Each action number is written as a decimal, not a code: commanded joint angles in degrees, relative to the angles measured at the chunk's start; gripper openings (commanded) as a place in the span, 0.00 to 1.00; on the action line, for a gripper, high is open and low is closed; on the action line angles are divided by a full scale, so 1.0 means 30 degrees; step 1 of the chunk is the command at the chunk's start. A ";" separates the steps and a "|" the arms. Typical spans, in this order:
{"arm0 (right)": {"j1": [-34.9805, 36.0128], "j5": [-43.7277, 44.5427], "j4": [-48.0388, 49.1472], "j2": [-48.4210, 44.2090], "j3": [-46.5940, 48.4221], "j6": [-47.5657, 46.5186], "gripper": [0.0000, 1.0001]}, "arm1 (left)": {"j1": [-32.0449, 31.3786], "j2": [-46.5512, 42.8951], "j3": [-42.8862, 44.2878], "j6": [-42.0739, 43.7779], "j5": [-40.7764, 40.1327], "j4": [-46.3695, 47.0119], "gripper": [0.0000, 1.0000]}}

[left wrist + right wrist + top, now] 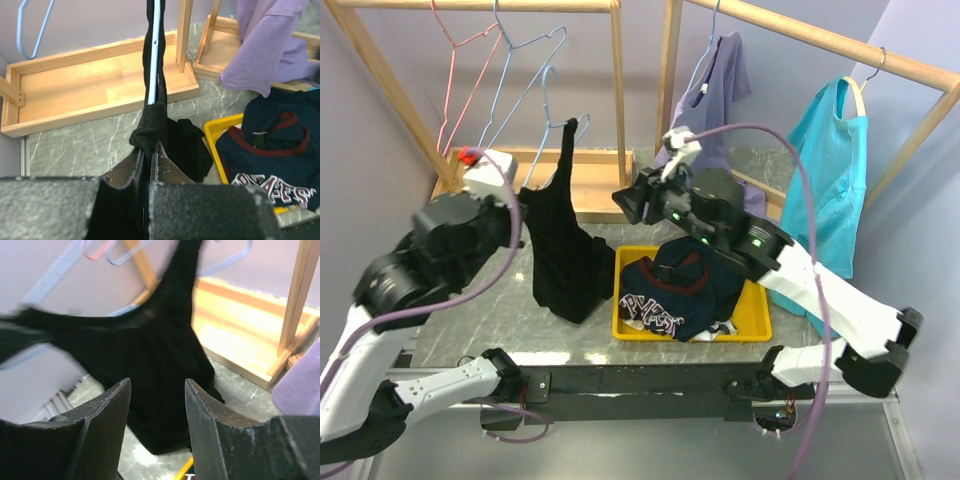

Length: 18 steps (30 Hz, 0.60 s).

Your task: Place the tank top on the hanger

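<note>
The black tank top (565,260) hangs over the table left of centre, its lower end bunched on the surface. One strap runs up along the wire of the pale blue-grey hanger (548,90). My left gripper (520,202) holds the top's fabric at the hanger's left end. In the left wrist view its jaws (150,145) are shut on tank top fabric, bunched over the hanger wire (156,60) at the tips. My right gripper (625,200) hovers just right of the top. It stands open (157,385) with nothing between its fingers, and the tank top (150,350) is ahead of it.
A yellow tray (760,312) holds a dark printed garment (670,290). Wooden racks stand behind, the left one's base (595,185) under the hanger. A pink hanger (450,90) and a blue one (505,70) hang left; a lilac shirt (720,75) and teal top (835,170) hang right.
</note>
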 commanded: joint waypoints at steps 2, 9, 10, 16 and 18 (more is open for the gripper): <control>0.0682 0.0804 0.0076 -0.1755 -0.0699 -0.0094 0.56 | 0.0482 0.0973 -0.0394 -0.0116 -0.0668 0.3755 0.01; 0.0800 0.1390 -0.0568 -0.3833 -0.2077 -0.0036 0.56 | 0.3350 0.2965 0.0570 0.0234 0.1265 0.6510 0.01; 0.0771 0.1478 -0.0599 -0.4040 -0.2223 -0.0036 0.56 | 0.3558 0.3141 0.0805 0.0351 0.1672 0.6745 0.01; 0.0771 0.1919 -0.0950 -0.5125 -0.2839 -0.0007 0.56 | 0.5081 0.4577 0.2914 0.0851 0.2934 0.7742 0.01; 0.0771 0.2035 -0.1096 -0.5330 -0.2869 -0.0007 0.56 | 0.5551 0.5132 0.3618 0.0968 0.3725 0.7918 0.01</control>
